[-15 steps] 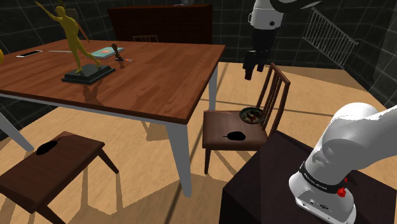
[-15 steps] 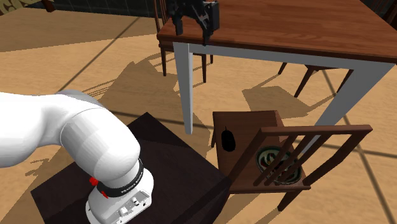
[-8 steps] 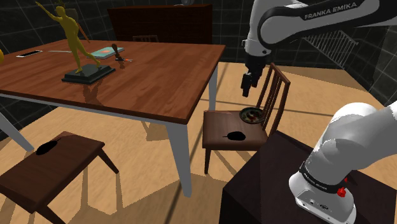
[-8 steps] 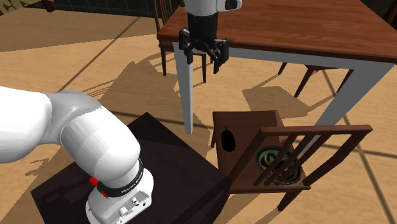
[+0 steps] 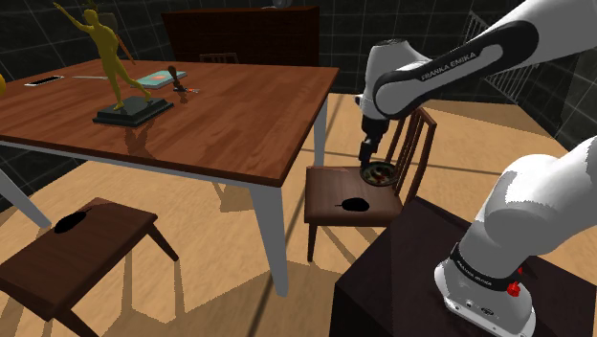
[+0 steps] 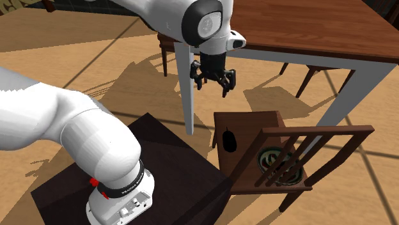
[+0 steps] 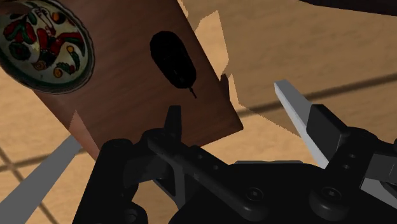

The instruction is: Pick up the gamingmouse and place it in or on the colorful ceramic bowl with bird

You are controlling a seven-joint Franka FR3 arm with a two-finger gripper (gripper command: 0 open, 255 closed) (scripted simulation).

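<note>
the open gripper (image 7: 228, 102) hovers above the chair seat (image 7: 127, 95), the black mouse (image 7: 173, 60) lying below and ahead of it, long axis roughly square to its closing line.

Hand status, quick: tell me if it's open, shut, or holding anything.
Hand: open, fingers apart, holding nothing; the black mouse lies untouched on the chair seat.
</note>
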